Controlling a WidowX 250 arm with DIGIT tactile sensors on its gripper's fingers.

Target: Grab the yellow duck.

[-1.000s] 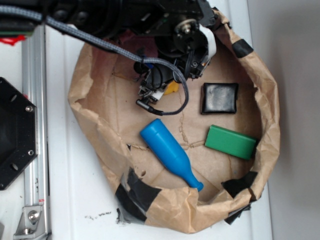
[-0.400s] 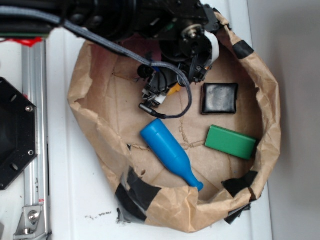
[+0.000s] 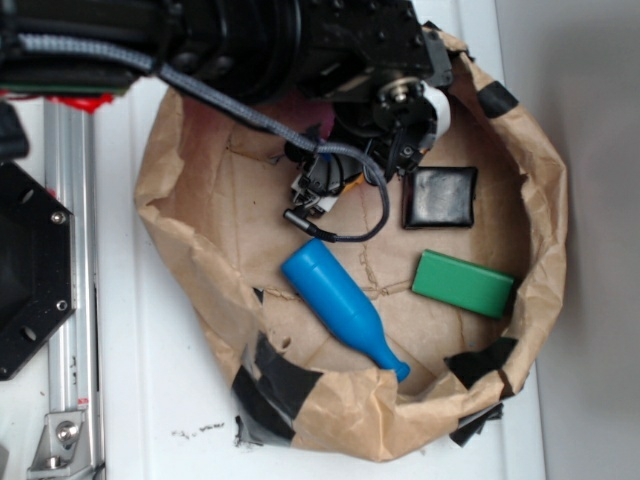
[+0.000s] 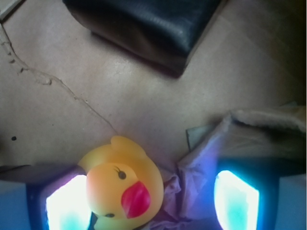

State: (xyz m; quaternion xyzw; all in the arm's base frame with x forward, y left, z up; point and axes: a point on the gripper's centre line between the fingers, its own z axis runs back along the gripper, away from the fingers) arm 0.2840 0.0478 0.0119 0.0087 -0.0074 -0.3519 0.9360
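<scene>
The yellow duck (image 4: 122,187), with a red beak, lies on the brown paper between the fingers of my gripper (image 4: 151,203). It rests against the left finger (image 4: 64,208), and a wide gap separates it from the right finger (image 4: 237,201). The jaws stand open. In the exterior view the gripper (image 3: 325,188) hangs low over the back middle of the paper bag. Only a yellow sliver of the duck (image 3: 349,184) shows beside it, under the arm and cable.
A black square block (image 3: 439,196) lies just right of the gripper, a green block (image 3: 463,283) further forward, a blue bottle (image 3: 340,305) in the middle. The crumpled bag wall (image 3: 160,200) rings everything. A paper fold (image 4: 201,158) sits by the right finger.
The arm has shifted a little to the right and toward the front of the bag. The gripper covers more of the duck than before. The other objects have not moved.
</scene>
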